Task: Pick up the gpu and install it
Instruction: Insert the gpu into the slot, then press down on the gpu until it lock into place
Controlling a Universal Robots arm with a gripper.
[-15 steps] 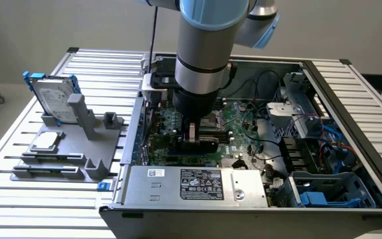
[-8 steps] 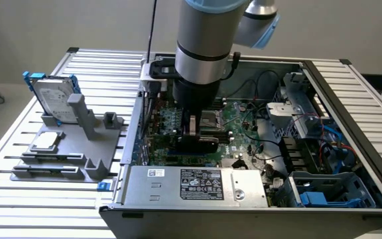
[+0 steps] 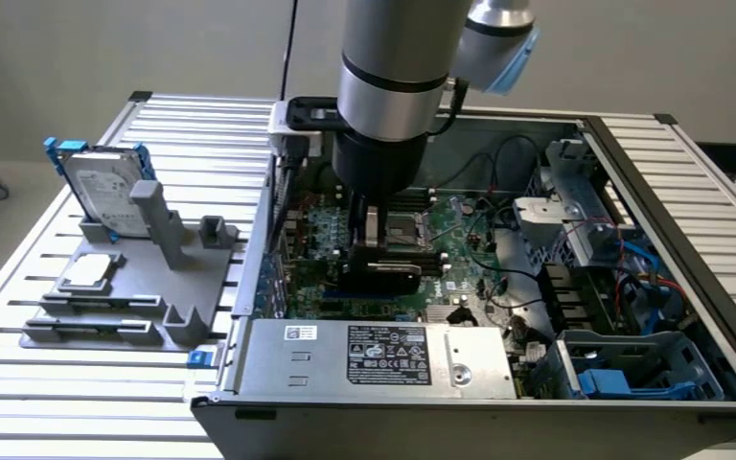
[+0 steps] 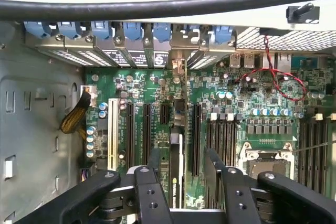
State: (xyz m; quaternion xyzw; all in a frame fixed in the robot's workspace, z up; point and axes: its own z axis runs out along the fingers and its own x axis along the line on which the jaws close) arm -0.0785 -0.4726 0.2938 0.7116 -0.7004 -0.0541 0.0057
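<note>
Slatted table [image 3: 35, 402] carrying an open computer case [image 3: 640, 206], laid flat so the motherboard [image 4: 247, 93] faces up and can be reached from above. Arm [image 3: 394, 67] reaching straight down into the case near its middle. In the exterior view, power supply [image 3: 381, 355] at 6 o'clock of the gripper; grey fixture [image 3: 150, 278] at 9 o'clock of the case, hard drive [image 3: 97, 182] parked upright in it, well apart from the work. Gripper [image 4: 184, 153] low over the board, straddling the gpu [image 4: 176, 177]. Jaws partly spread; green board showing between the card and the fingers [image 4: 214, 169], so judged unclamped, nothing held. Gpu standing on edge among the long black expansion slots, silver bracket [image 4: 178, 59] lined up at the rear-panel opening. Reads as placed in its slot; how deep, not discernible
</note>
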